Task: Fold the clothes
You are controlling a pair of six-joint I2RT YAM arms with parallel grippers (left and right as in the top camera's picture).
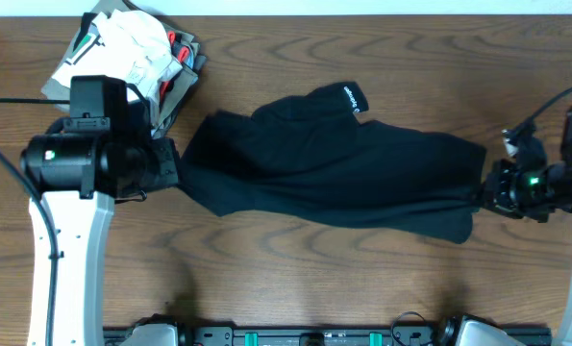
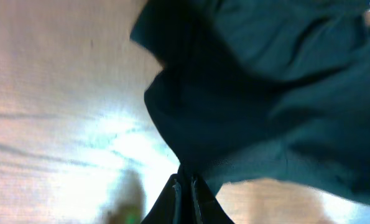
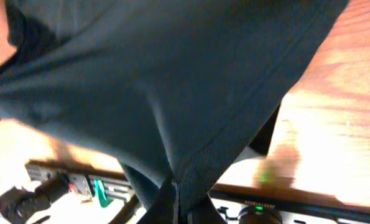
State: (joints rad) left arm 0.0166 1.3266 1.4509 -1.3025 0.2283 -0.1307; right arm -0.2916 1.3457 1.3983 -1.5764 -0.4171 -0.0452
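The clothes (image 1: 334, 168), a large black garment with a small white logo near its top edge, are stretched across the middle of the wooden table. My left gripper (image 1: 175, 165) is shut on the garment's left end, and in the left wrist view the dark cloth (image 2: 265, 93) fans out from my left gripper (image 2: 186, 186). At the right end, my right gripper (image 1: 480, 197) is pinched shut on the fabric. The right wrist view shows the cloth (image 3: 172, 81) hanging taut from my right gripper (image 3: 175, 193), lifted off the table.
A stack of folded white, olive-grey and red garments (image 1: 136, 53) lies at the back left, just behind my left arm. The arm bases (image 1: 314, 334) line the table's front edge. Bare wood (image 1: 295, 269) shows in front of the black garment.
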